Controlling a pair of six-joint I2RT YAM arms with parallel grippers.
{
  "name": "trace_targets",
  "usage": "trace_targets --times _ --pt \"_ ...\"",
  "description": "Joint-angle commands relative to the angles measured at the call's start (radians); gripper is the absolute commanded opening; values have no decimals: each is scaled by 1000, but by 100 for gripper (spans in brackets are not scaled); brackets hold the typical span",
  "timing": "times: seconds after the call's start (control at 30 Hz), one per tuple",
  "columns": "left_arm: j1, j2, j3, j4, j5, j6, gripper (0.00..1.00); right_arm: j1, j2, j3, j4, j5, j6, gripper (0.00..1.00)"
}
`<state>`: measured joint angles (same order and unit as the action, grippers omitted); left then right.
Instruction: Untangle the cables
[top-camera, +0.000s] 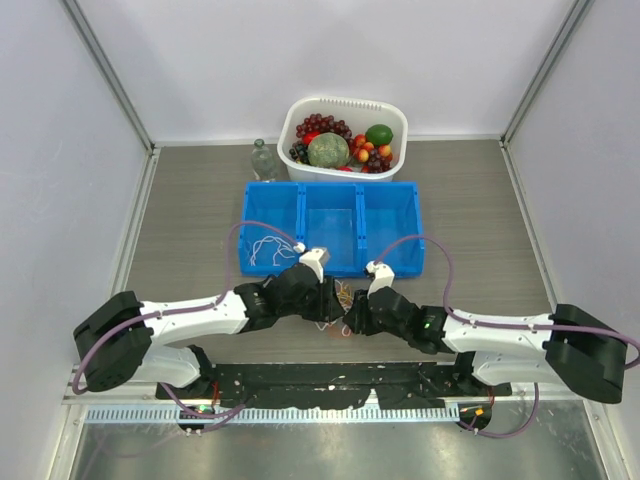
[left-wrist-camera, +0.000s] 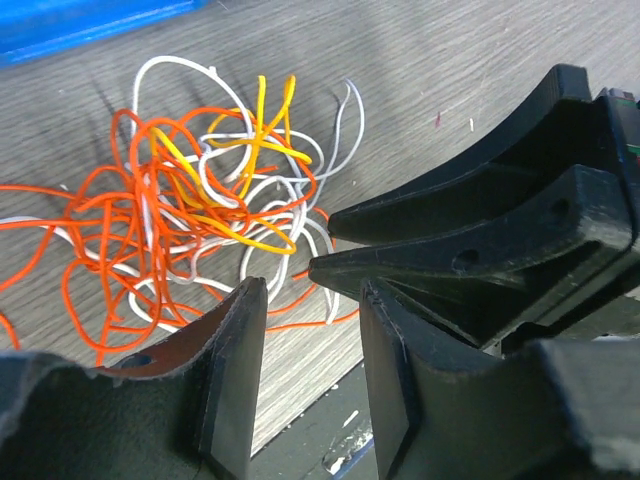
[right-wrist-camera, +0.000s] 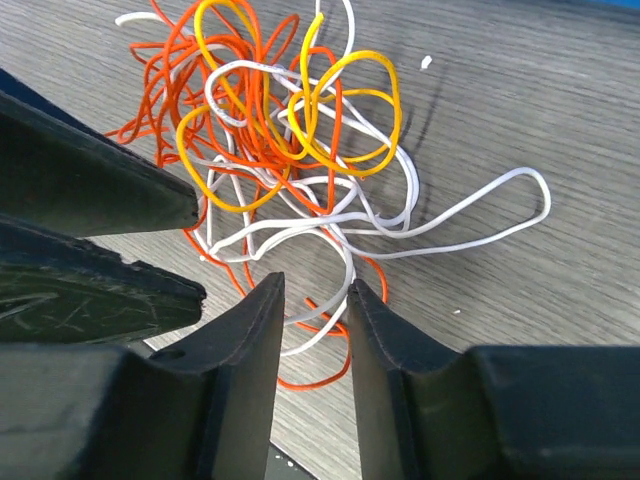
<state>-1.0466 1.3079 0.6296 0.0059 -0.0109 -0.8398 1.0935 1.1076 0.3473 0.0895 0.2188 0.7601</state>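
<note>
The cables (left-wrist-camera: 200, 200) lie in one loose tangle of orange, white and yellow cords on the grey wood-grain table, also seen in the right wrist view (right-wrist-camera: 290, 130). In the top view the tangle (top-camera: 344, 294) is mostly hidden between the two grippers. My left gripper (left-wrist-camera: 310, 290) is open and empty, its tips at the near right edge of the tangle. My right gripper (right-wrist-camera: 315, 285) is open, with a white and an orange loop lying on the table between its fingertips. The two grippers face each other, tips almost touching (top-camera: 335, 298) (top-camera: 356, 310).
A blue three-compartment bin (top-camera: 333, 228) stands just behind the grippers, with a white cord (top-camera: 265, 245) in its left compartment. A white basket (top-camera: 345, 101) of fruit and a clear bottle (top-camera: 263, 160) stand at the back. A black plate (top-camera: 330, 380) runs along the near edge.
</note>
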Motion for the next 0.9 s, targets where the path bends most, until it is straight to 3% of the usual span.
trace_targets --times 0.0,0.13,0.2,0.23,0.47,0.67,0.77,0.8,0.87 --pt "-4 -44 13 -29 -73 8 47 -4 47 4 98 18 30 33" --pt "-4 -85 -18 -66 -142 -12 66 -4 40 18 76 4 15 19" --pt "-1 -81 -13 -101 -168 -15 76 -4 -6 18 55 2 5 2" --pt "-1 -72 -4 -113 -175 -16 78 -4 -18 18 47 2 -1 1" --pt "5 80 62 -208 -245 -22 79 -4 -210 51 -72 -16 -100 1" --pt "46 120 25 -218 -284 -48 62 -3 -399 128 -238 7 -208 1" --pt "46 107 19 -216 -259 -45 63 -3 -468 156 -283 56 -202 1" --pt "46 81 7 -201 -236 -45 65 -3 -468 160 -293 94 -168 10" --pt "46 21 -27 -156 -204 -53 70 -4 -444 160 -309 119 -121 18"
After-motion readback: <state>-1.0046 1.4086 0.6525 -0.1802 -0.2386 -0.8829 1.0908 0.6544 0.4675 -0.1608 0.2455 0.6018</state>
